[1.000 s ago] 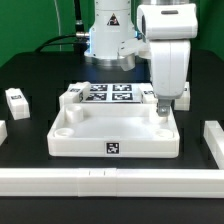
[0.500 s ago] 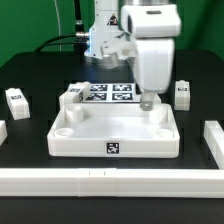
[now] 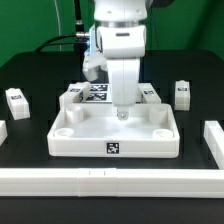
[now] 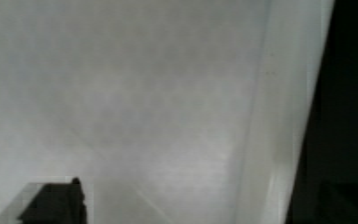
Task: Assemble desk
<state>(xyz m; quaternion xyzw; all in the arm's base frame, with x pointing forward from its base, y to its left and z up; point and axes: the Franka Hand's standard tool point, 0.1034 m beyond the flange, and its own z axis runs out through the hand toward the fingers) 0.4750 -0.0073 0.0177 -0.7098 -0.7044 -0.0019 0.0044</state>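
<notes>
Shifted from the exterior view's right, my gripper (image 3: 122, 113) hangs wide open and empty over the large white plastic tray-like tabletop (image 3: 80, 141). Its round corner sockets (image 3: 62, 130) look bare, with the white square legs (image 3: 213, 140) still unfitted.

White tray-like tabletop (image 3: 80, 147) lies flat, corner sockets up, tag on its edge.

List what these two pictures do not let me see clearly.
- Marker board: exterior view, middle hidden behind the arm.
- Guard rail at the exterior view's left: cut off by the picture's edge.
- Tabletop: in the wrist view only a blurred white surface.
- Gripper: exterior view, fingers too small to tell apart.
</notes>
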